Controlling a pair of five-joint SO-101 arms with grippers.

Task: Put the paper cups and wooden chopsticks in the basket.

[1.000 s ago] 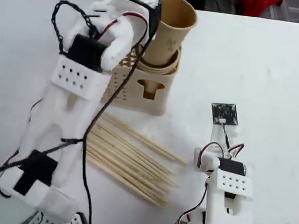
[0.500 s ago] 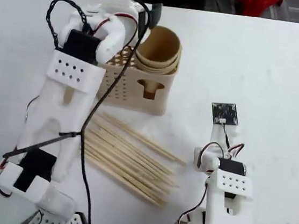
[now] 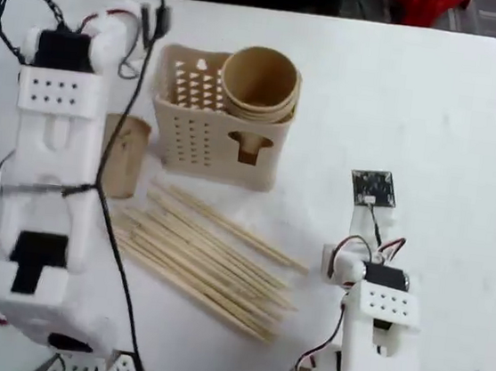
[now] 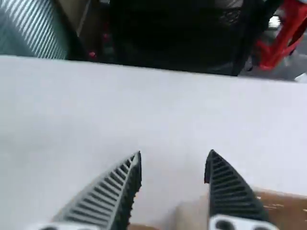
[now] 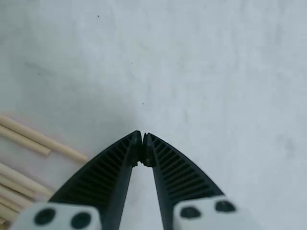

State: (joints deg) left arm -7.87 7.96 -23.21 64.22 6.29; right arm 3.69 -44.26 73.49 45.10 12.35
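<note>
Near the upper middle of the high view, the basket [image 3: 202,135] holds a stack of paper cups [image 3: 259,84] in its right-hand part. One more cup [image 3: 124,155] sits on the table [image 3: 471,112] just left of the basket, beside the left arm [image 3: 47,181]. Loose chopsticks [image 3: 213,258] lie piled below the basket, centre frame. The left gripper [image 4: 172,167] has its fingers spread and empty. The right gripper [image 5: 142,143] has its fingertips pressed together above bare table, chopstick ends nearby.
</note>
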